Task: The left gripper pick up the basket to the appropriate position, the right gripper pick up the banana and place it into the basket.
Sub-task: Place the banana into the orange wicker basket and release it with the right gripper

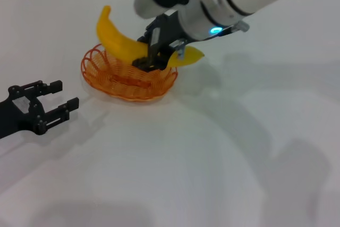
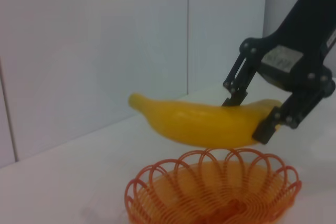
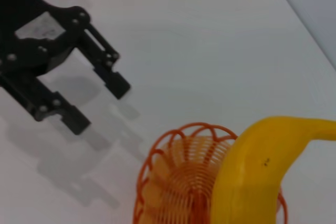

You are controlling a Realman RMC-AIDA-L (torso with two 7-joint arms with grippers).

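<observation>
Nearest, my left claw point(image 1: 62, 101) hovers spread apart just above the counter point(image 1: 212, 158) beside the basket point(image 1: 127, 78); my right claw point(image 1: 154, 59) clamps the banana point(image 1: 119, 41) just above it.

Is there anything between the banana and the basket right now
Nothing visible. The right gripper holds the banana just above the basket, with only open air between them. The left gripper hovers open beside the basket, out of the way.

Lower and right areas of the white table point(image 1: 223, 174) lie open; the basket point(image 1: 127, 81) with the banana point(image 1: 119, 41) blocks the upper centre.
</observation>
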